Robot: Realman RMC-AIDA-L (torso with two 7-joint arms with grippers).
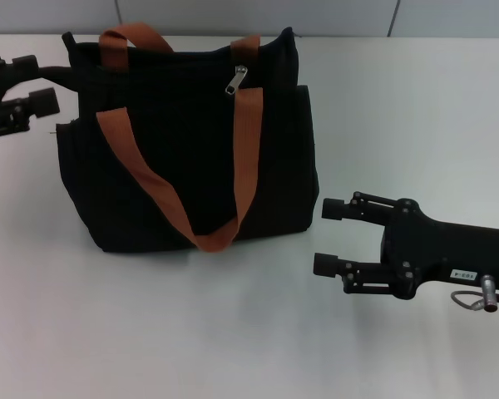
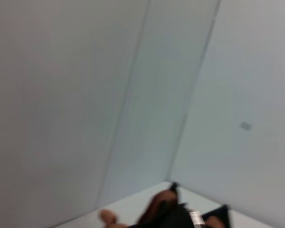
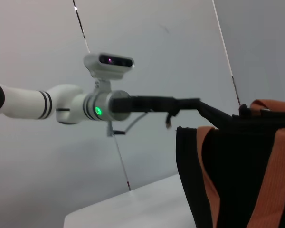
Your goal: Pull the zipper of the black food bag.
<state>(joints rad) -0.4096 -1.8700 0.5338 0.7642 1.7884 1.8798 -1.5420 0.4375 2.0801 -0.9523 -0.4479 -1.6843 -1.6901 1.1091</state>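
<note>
Black fabric forms the black food bag (image 1: pixel 191 141), standing upright on the white table (image 1: pixel 233 332) with its zipper (image 1: pixel 236 81) tab hanging at the top edge. Left gripper (image 1: pixel 46 87) reaches the bag's upper left corner, fingers apart, its grip unclear. Right gripper (image 1: pixel 326 237) hovers low beside the bag's right side, fingers spread, holding nothing.

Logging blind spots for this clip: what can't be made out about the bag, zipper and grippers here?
- Left gripper: in the head view its fingertips show just left of the black food bag, apart; the grip cannot be told.
- Zipper: the pull tab shows in the head view, but the track is lost against black fabric.
- Left wrist view: mostly wall, the bag cut off at the edge and blurred.
- Right gripper: open beside the bag; its own wrist view shows no fingers.
</note>
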